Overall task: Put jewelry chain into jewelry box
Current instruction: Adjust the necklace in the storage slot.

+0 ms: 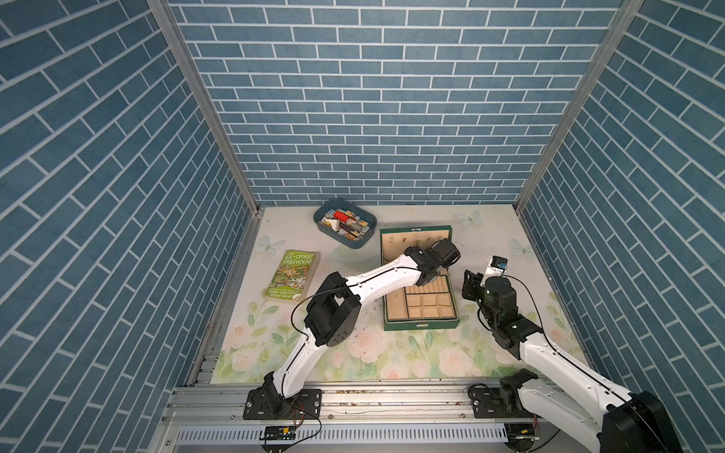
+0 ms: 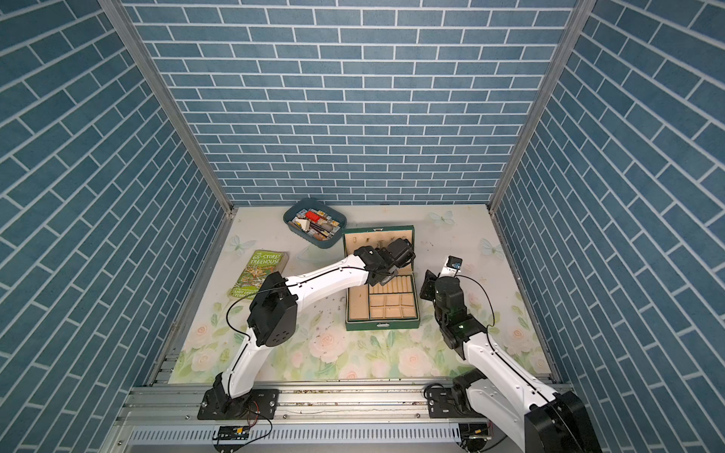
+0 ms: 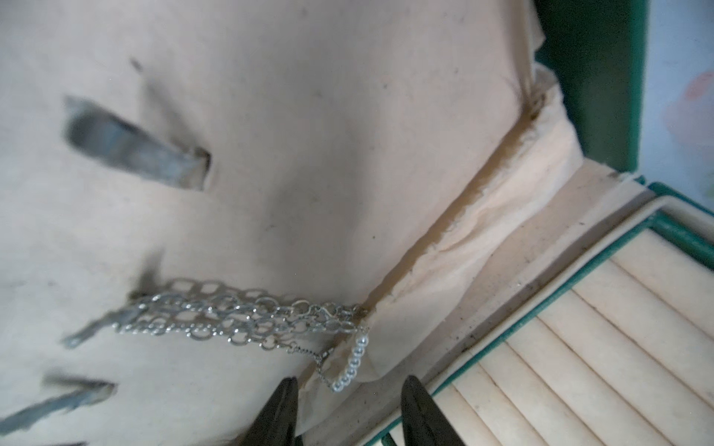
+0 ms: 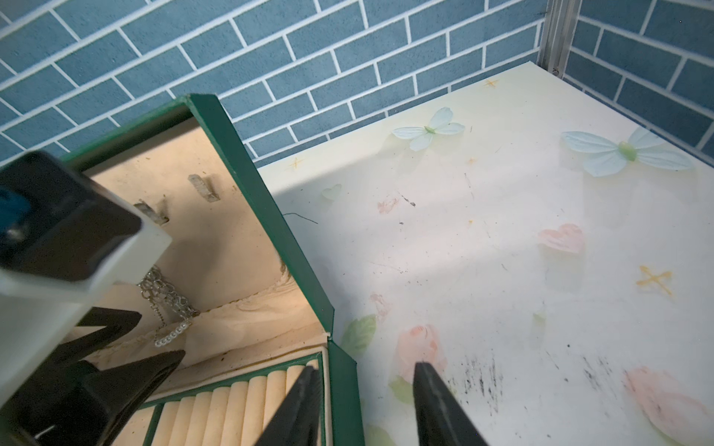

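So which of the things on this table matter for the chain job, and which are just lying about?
Job:
chain, hanging inside the lid
jewelry box, open
left end effector, open, beside the chain

Lying about:
book
blue bin of small bits

Left pincer (image 3: 349, 413) and right pincer (image 4: 365, 405) both gape apart, empty, arms extended forward.
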### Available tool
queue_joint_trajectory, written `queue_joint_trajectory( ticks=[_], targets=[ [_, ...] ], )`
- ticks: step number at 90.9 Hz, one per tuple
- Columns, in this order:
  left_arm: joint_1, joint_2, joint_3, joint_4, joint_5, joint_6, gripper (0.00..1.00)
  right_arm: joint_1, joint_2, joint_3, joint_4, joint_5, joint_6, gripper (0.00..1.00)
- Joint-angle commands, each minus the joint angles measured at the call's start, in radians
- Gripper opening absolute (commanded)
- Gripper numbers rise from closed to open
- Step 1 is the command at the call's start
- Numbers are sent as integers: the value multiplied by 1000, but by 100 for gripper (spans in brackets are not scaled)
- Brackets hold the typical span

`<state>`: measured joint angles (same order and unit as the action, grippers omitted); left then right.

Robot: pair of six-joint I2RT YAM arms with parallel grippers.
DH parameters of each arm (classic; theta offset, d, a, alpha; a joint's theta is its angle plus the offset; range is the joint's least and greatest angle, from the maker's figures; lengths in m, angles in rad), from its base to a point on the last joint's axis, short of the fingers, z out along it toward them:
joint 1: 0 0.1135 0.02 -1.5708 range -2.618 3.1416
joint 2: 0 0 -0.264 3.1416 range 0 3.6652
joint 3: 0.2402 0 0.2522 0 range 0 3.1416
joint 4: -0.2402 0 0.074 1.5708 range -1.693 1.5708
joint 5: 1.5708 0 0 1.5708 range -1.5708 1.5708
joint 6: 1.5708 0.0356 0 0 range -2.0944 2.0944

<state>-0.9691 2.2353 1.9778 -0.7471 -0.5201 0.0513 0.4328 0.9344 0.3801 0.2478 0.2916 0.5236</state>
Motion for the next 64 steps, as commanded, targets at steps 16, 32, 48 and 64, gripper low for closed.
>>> queue_joint_trajectory(
  ticks=[16,32,48,64],
  targets=[
    [-4,36,28,-11,0,20,42,-5,14,22,22,2,-14,44],
    [-2,52,32,-12,-2,20,42,-5,13,26,19,4,-17,44],
    [2,66,44,-9,-14,23,41,-5,9,27,19,6,-17,44],
    [3,71,48,-4,-21,28,39,-4,6,26,22,8,-20,44]
  ],
)
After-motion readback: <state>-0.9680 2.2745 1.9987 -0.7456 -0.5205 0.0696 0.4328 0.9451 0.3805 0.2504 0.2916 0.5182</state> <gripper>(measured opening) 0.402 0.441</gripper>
